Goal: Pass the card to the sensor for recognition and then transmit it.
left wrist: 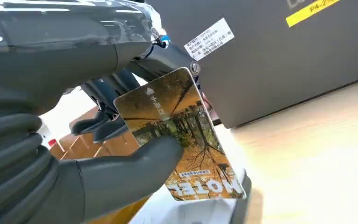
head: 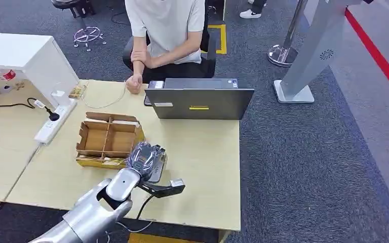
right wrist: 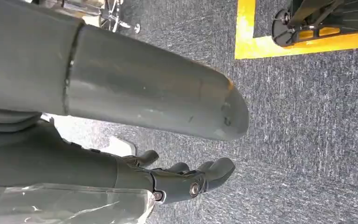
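- Pale wooden tabletop [head: 202, 152] is set on dark grey carpet [head: 309, 167], with a second table joined on the robot's left.
- At the near edge, the silver left arm is seen rising from below, and its left hand [head: 144, 158] is held over the table just beside the cardboard box.
- A hotel card [left wrist: 182, 135], printed with autumn trees, is pinched in that hand between the thick thumb [left wrist: 135, 168] and the darker fingers [left wrist: 105, 119]; it is held tilted above a flat dark and white device [left wrist: 235, 205] that lies on the table under the hand, presumably the sensor.
- A black bracket [head: 164, 188] with a cable is seen close to the wrist.
- The right hand [right wrist: 186, 179] is shown hanging over the carpet, its fingers loosely spread with nothing in them.
- A divided cardboard box [head: 109, 139] is placed a little farther in, on the hand's left.
- A white power strip [head: 55, 121] with a black plug is laid near the seam between the tables.
- At the far edge a dark laptop [head: 200, 98] is stood with its lid towards the robot.
- Beyond it a person [head: 167, 30] in a light shirt is seated, one hand [head: 133, 83] resting on the table.
- A grey stand [head: 309, 55] is seen on the carpet at the far right.
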